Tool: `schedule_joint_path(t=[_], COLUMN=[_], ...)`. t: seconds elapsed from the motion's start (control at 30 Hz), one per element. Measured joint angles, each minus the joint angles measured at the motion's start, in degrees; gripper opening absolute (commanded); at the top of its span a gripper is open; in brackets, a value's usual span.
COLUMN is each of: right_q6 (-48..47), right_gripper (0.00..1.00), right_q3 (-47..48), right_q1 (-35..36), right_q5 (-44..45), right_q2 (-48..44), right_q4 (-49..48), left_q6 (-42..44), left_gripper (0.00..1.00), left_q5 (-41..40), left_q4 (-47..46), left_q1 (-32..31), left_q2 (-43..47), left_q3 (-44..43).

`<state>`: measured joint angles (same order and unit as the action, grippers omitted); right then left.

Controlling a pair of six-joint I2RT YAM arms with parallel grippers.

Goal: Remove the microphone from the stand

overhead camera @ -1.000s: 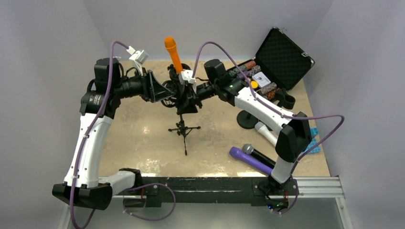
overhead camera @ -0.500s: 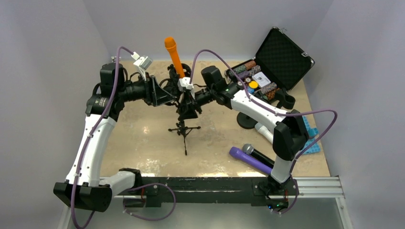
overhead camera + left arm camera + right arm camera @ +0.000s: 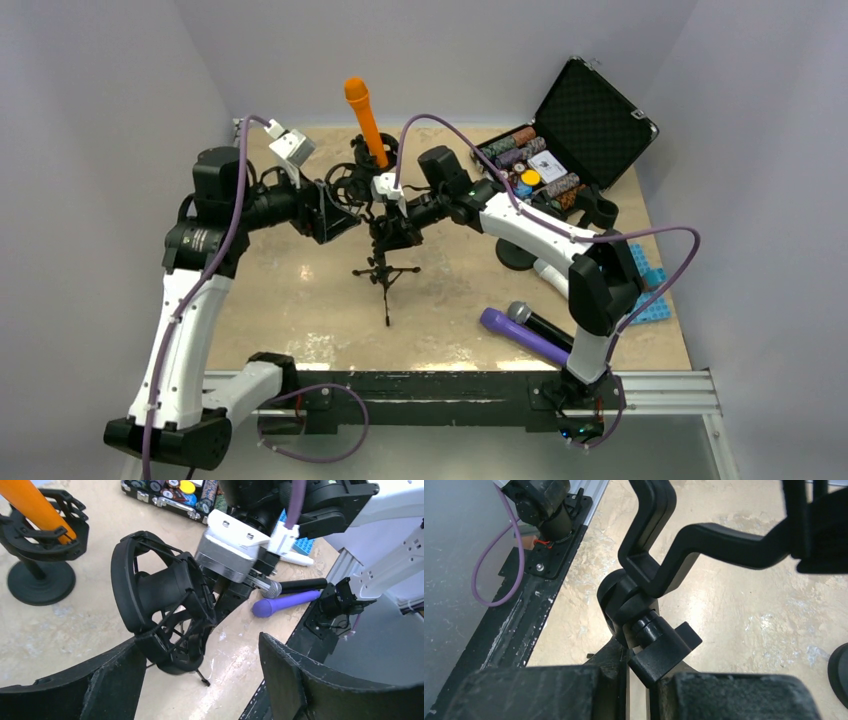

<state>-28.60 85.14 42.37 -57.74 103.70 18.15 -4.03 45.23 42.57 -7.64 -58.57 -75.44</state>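
Black fingers (image 3: 115, 690) of L hand (image 3: 200, 647) spread wide open. Mount (image 3: 155, 587), a black shock cage w/ a barrel in the middle, sits betw them just ahead of the tips. The L-side finger is close under its lower rim; contact can't tell. Mount is tilted.

R hand (image 3: 640, 672) is closed on tripod (image 3: 384, 272), pinching the part just below the pivot knuckle. A bent black bracket goes up from that knuckle toward the mount. In top view both hands meet at the tripod head from opp sides, L from the left, R from the right, near each other. Tripod legs stand on bench (image 3: 300, 290) approx mid, one leg pointing toward the near edge.

Mic (image 3: 365, 110), orange, is seated in stand (image 3: 41, 582) at the back of the bench, behind the tripod. It leans up and left, lower end inside that stand's own black cage, head up. Stand has a round black base on the bench, apart from both hands.

Further out, R side: open black case (image 3: 595, 120) at the back-right corner, lid up, rolls of chips + small items inside. Purple mic (image 3: 520, 336) and black mic (image 3: 548, 326) w/ silver head lie side by side near the front edge; touching or not, can't tell. Blue piece (image 3: 648, 290) at the R edge, partly behind the R arm.
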Motion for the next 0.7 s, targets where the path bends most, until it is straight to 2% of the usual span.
schedule_joint_path(t=[0.1,0.13,0.27,0.4,0.53,0.63,0.7], right_q6=[0.0,0.0,0.1,0.8,1.9,2.8,3.4], right_gripper=[0.0,0.0,0.0,0.0,0.0,0.0,0.0], right_q3=[0.0,0.0,-0.1,-2.2,-6.6,-9.2,-10.7], right_q1=[-0.1,-0.1,-0.7,-1.2,-2.8,-4.3,-5.0], right_q5=[0.0,0.2,0.5,1.4,2.3,2.9,3.0], right_q2=[0.0,-0.1,-0.3,-2.0,-6.0,-8.5,-9.8], right_q4=[0.0,0.0,0.0,-0.8,-1.5,-1.6,-2.1], left_q6=[1.4,1.7,5.2,18.5,28.6,28.6,26.6], left_gripper=[0.99,1.0,0.99,0.96,0.86,0.77,0.72], left_q5=[-0.7,-0.9,-0.7,-0.5,-0.1,1.9,3.5], left_q4=[1.6,2.2,6.8,13.2,15.4,12.5,6.1], left_q1=[0.0,0.0,0.0,0.0,-0.1,-0.3,-0.3], left_q2=[2.0,2.6,4.6,8.2,16.0,17.4,15.9], left_q3=[-1.3,-2.0,-7.6,-10.7,-2.0,6.5,13.3])
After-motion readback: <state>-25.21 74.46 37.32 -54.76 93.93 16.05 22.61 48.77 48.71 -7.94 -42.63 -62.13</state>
